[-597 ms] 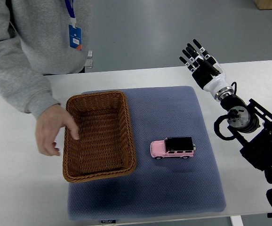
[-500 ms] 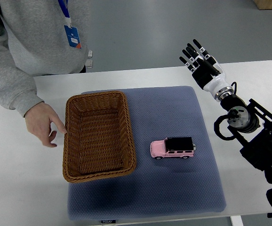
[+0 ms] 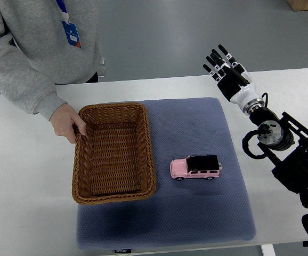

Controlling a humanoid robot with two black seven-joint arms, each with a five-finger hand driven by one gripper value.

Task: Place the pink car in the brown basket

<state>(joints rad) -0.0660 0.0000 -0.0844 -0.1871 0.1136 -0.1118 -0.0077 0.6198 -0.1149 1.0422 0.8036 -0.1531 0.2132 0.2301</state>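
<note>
A pink toy car (image 3: 195, 167) with a black roof stands on the blue-grey mat (image 3: 196, 218), right of the brown wicker basket (image 3: 148, 154). The basket is empty. My right hand (image 3: 224, 66) is above the table's far right, beyond the mat's corner, well apart from the car, fingers spread and holding nothing. My left arm does not show.
A person in a grey sweatshirt stands at the far left; their hand (image 3: 69, 122) grips the basket's far left corner. The white table (image 3: 26, 208) extends around the mat. My right arm (image 3: 287, 154) runs along the right edge.
The person's hand has moved from the basket's left side up to its far left corner and taken hold of it; the basket shifted slightly. My right hand has not moved.
</note>
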